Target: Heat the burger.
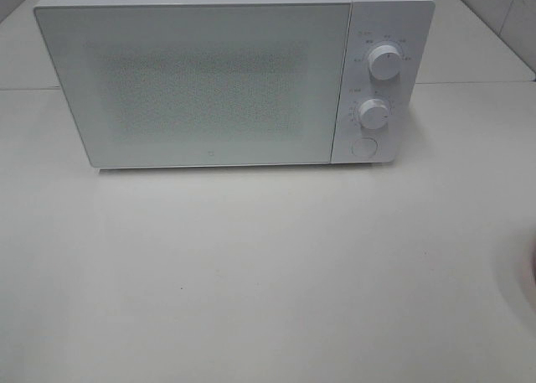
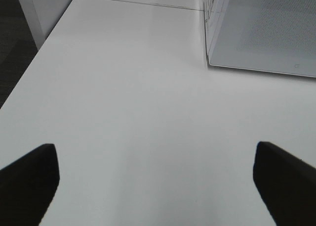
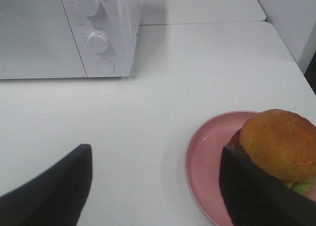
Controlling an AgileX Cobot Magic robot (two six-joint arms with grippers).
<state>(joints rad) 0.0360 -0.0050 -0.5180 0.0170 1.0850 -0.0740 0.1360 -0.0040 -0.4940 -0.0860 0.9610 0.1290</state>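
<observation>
The microwave (image 1: 218, 77) stands shut at the far side of the white surface (image 1: 251, 274). The burger (image 3: 280, 143) sits on a pink plate (image 3: 210, 159) at the near right. The left pincer (image 2: 155, 179) and right pincer (image 3: 155, 179) both hang apart, holding nothing.

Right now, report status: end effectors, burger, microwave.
Left end effector open, empty. Right end effector open, empty, beside the burger on its pink plate. Microwave door shut; burger not yet inside.
</observation>
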